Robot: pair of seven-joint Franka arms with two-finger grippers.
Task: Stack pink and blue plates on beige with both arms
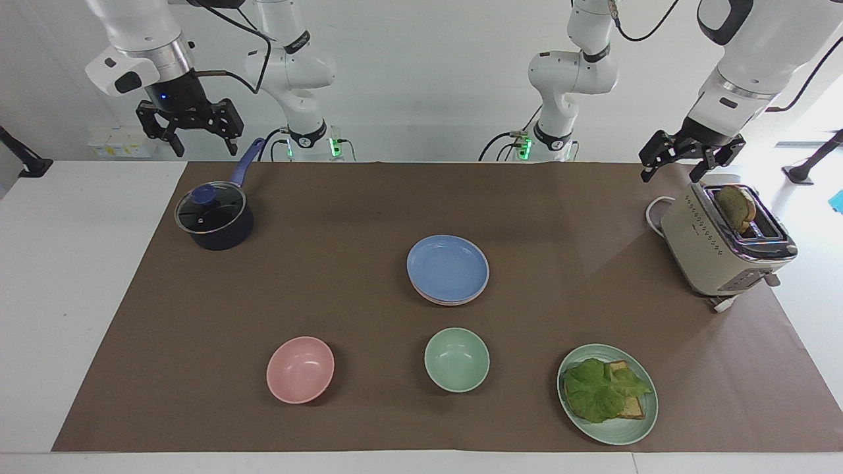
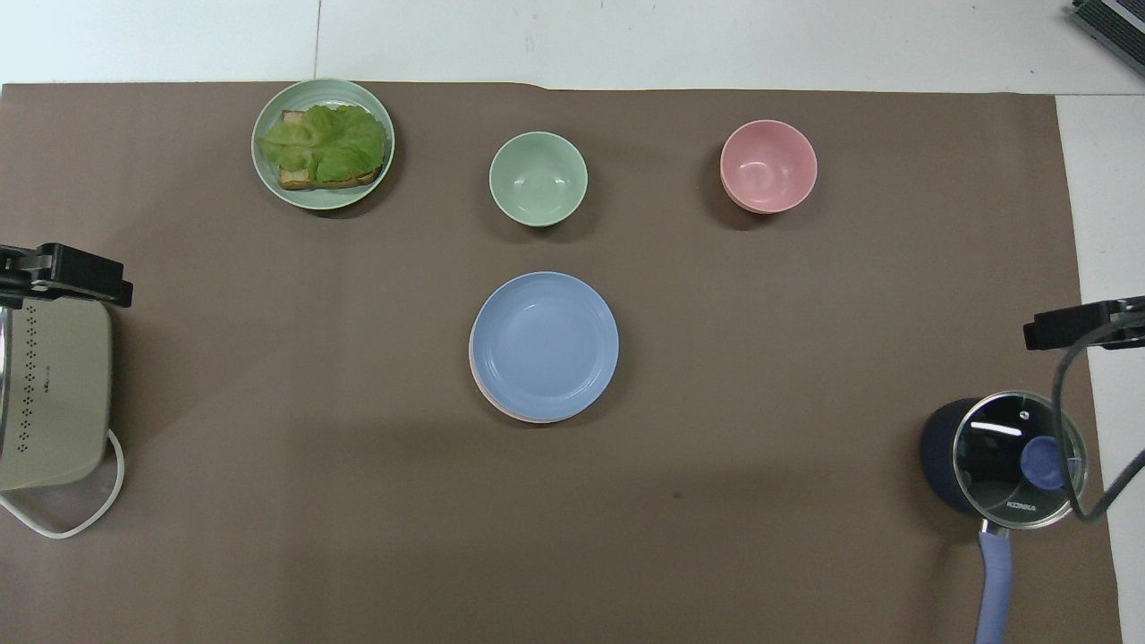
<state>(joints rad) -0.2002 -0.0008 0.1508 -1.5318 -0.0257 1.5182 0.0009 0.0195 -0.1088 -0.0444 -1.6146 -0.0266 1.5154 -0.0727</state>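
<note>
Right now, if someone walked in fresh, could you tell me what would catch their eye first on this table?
Probably the blue plate at the middle of the brown mat, topping a stack with a pink rim showing beneath. Next, the green plate with lettuce and toast, farther from the robots toward the left arm's end. The left pincer hangs open over the toaster, and the right pincer open above the lidded pot.

I read one legible marking: the brand "KONKA", printed in white on the glass lid (image 2: 1020, 459) of the dark saucepan (image 2: 944, 456), visible in the overhead view. Small print on the toaster (image 2: 54, 394) side is too small for me to read
</note>
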